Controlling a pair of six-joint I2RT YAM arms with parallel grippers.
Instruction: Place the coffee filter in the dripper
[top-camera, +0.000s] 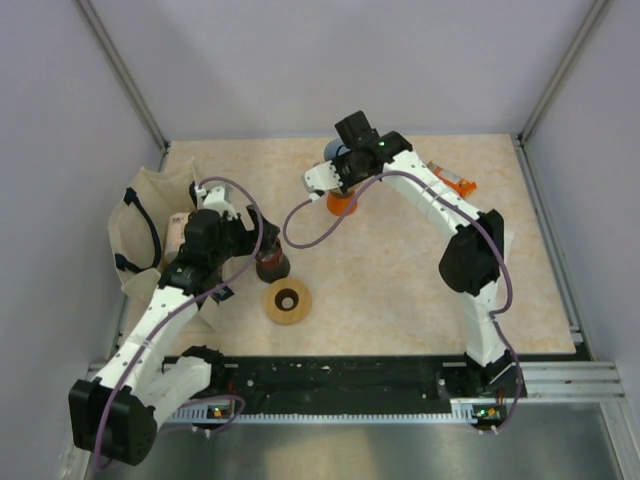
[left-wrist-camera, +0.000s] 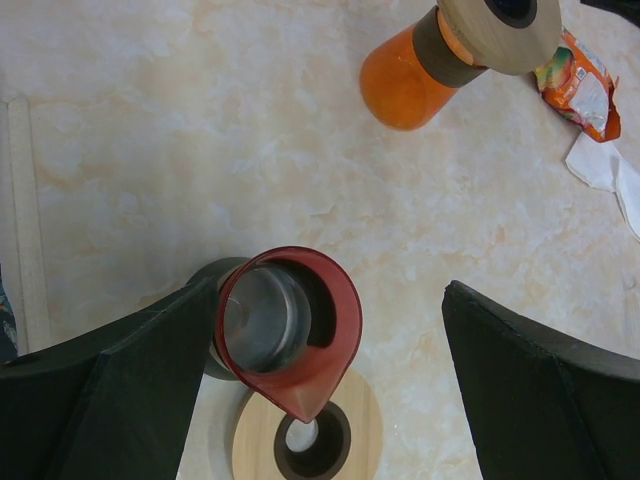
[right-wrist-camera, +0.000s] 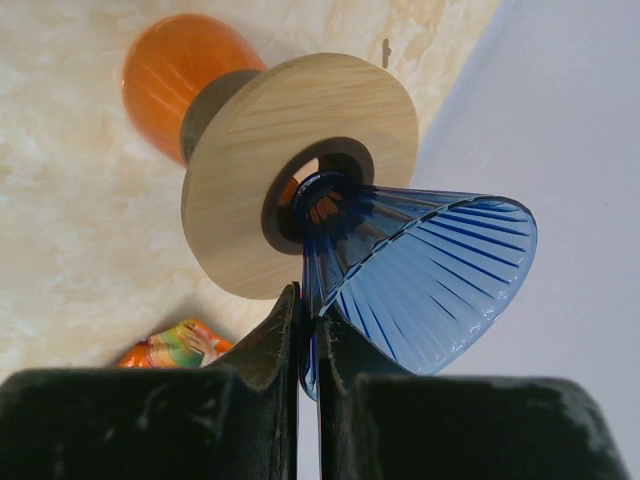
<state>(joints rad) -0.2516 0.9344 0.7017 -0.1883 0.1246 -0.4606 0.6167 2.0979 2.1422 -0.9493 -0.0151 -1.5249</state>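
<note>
My right gripper (right-wrist-camera: 310, 340) is shut on the rim of a blue ribbed glass dripper cone (right-wrist-camera: 420, 270). The cone's tip sits in the hole of a wooden collar (right-wrist-camera: 250, 170) on an orange glass base (right-wrist-camera: 175, 70). The gripper hides this in the top view (top-camera: 342, 170). My left gripper (left-wrist-camera: 335, 360) is open. A red dripper cone (left-wrist-camera: 300, 330) on a dark base stands between its fingers, against the left finger (left-wrist-camera: 130, 390). A loose wooden ring (left-wrist-camera: 305, 440) lies beside it. White paper (left-wrist-camera: 605, 170) lies at the far right; I cannot tell if it is the filter.
A cream tote bag (top-camera: 150, 215) lies at the table's left edge. An orange snack packet (top-camera: 458, 186) lies at the back right, also in the left wrist view (left-wrist-camera: 580, 85). Grey walls enclose the table on three sides.
</note>
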